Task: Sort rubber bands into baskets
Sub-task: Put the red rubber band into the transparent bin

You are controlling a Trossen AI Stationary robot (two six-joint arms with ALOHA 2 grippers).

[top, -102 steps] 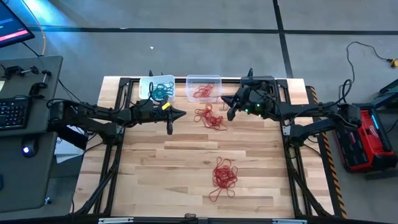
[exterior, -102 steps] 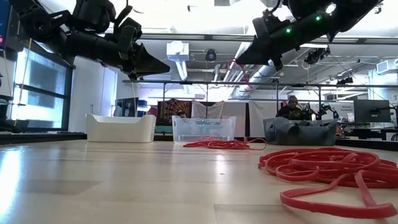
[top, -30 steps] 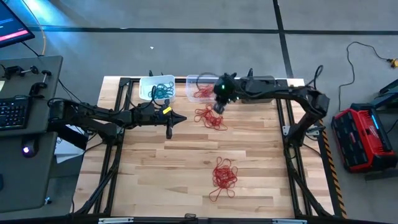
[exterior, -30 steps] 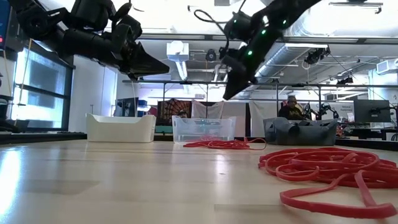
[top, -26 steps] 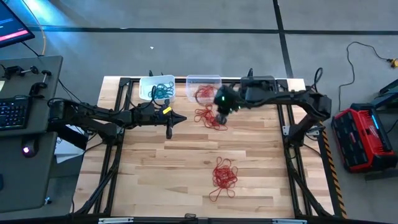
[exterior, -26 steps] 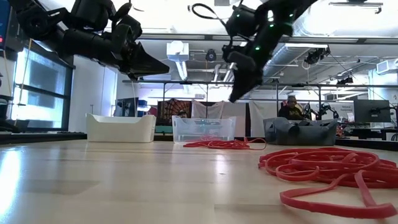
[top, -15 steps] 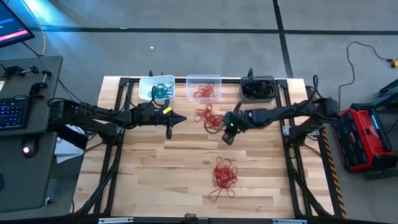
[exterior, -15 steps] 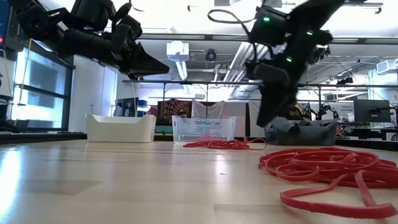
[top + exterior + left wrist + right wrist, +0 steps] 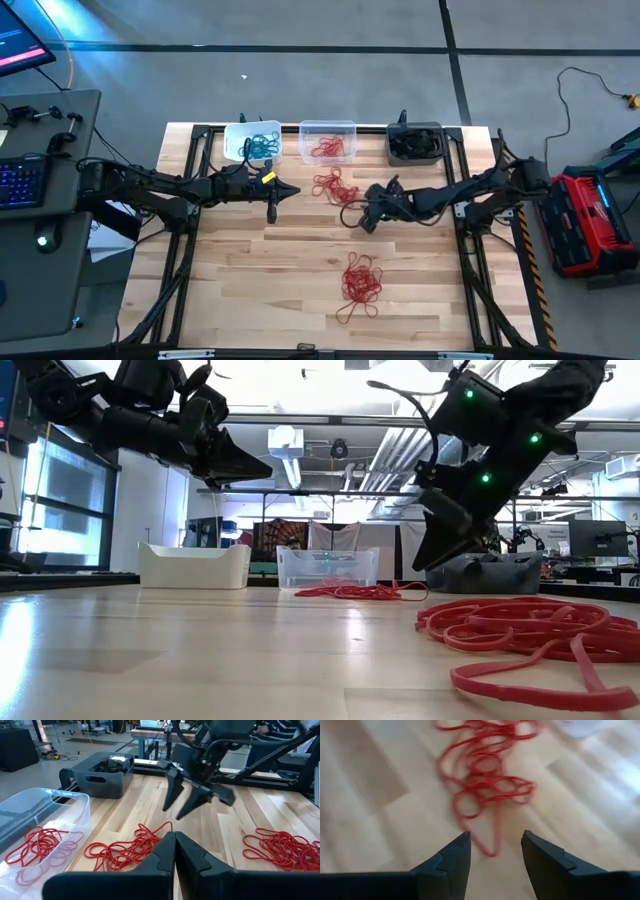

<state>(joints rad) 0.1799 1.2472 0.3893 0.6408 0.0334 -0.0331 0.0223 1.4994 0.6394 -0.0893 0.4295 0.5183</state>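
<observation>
i have the wooden table under both arms. three baskets sit in a row along its far edge: the white basket on the left with teal rubber bands inside, the clear basket in the middle with red bands in it, and the dark grey basket on the right with dark contents i can't make out.

my right gripper is low over the table middle, just beside the loose red bunch that lies in front of the clear basket. its fingers are spread apart with nothing between them, and its wrist view shows red loops on the wood right ahead of the fingertips.

my left gripper hangs above the table in front of the white basket, fingers pressed together and empty.

a second pile of red bands lies nearer the front edge, well apart from both grippers.
</observation>
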